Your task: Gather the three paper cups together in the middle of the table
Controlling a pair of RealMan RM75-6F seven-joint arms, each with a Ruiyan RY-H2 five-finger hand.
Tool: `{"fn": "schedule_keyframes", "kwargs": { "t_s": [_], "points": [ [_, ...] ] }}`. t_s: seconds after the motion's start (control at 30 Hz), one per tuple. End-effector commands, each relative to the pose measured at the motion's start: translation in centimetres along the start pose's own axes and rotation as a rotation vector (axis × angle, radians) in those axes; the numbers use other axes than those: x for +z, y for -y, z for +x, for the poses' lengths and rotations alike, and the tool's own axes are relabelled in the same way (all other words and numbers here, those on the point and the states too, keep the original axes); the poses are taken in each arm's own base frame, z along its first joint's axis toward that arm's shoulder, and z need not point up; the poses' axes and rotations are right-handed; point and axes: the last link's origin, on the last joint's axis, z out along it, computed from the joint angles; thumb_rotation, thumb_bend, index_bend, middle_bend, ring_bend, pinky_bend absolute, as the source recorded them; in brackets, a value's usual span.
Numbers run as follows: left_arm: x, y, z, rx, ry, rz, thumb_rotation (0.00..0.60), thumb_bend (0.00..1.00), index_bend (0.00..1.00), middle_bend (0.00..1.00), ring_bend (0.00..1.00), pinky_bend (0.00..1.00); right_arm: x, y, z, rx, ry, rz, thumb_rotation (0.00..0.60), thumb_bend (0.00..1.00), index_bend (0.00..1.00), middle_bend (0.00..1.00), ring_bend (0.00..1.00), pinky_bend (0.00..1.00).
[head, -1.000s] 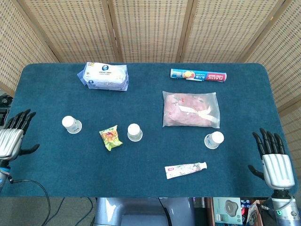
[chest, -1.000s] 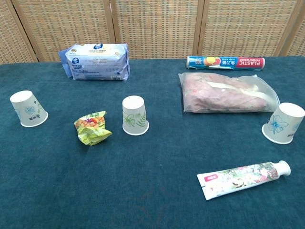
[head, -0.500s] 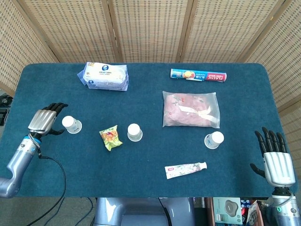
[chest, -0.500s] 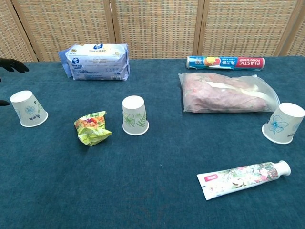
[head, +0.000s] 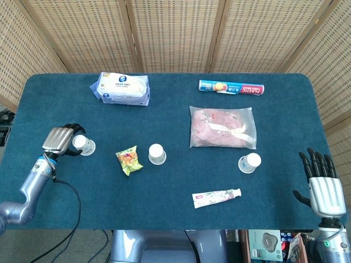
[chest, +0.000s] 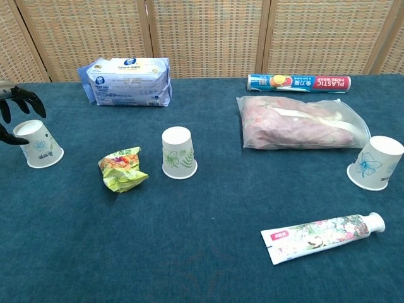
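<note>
The left paper cup (head: 84,145), upside down near the table's (head: 164,208) left edge, now has the left hand (head: 59,139) right beside it; half a second ago that hand hung further left. Its dark fingers (chest: 19,100) arch apart over the cup, grasping nothing. The middle cup (head: 157,154) and right cup (head: 249,163) sit unmoved. The right hand (head: 322,189) stays spread, empty, at the right edge.

I see white cups (chest: 179,153) with green and blue floral prints on my dark teal table (chest: 189,252).
</note>
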Motion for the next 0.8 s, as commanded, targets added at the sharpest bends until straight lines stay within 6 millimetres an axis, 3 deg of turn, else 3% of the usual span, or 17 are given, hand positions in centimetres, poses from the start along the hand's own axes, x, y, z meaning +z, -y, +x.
{"fn": "schedule_keyframes", "kwargs": {
  "t_s": [0.03, 0.27, 0.57, 0.7, 0.8],
  "points": [
    [0.3, -0.4, -0.1, 0.004, -0.004, 0.006, 0.600, 0.23, 0.40, 0.33, 0.30, 0.43, 0.0, 0.0, 0.0, 0.002, -0.001, -0.001, 0.600, 0.00, 0.00, 0.00, 0.00, 0.00],
    [0.5, -0.4, 0.0, 0.000, -0.014, 0.027, 0.600, 0.31, 0.48, 0.42, 0.36, 0.48, 0.0, -0.2, 0.1, 0.008, -0.004, -0.004, 0.600, 0.00, 0.00, 0.00, 0.00, 0.00],
    [0.1, -0.8, 1.5, -0.015, -0.055, 0.001, 0.600, 0.31, 0.48, 0.43, 0.37, 0.48, 0.0, -0.2, 0.2, 0.010, -0.003, -0.006, 0.600, 0.00, 0.00, 0.00, 0.00, 0.00],
    [-0.6, -2.5, 3.7, -0.041, -0.120, -0.072, 0.600, 0.31, 0.48, 0.43, 0.37, 0.48, 0.1, -0.2, 0.2, 0.009, -0.002, -0.008, 0.600, 0.00, 0.00, 0.00, 0.00, 0.00],
    [-1.8, -6.0, 7.1, -0.060, -0.210, -0.207, 0.600, 0.31, 0.48, 0.43, 0.37, 0.48, 0.1, -0.2, 0.1, 0.006, 0.003, -0.007, 0.600, 0.00, 0.00, 0.00, 0.00, 0.00]
  ]
}}
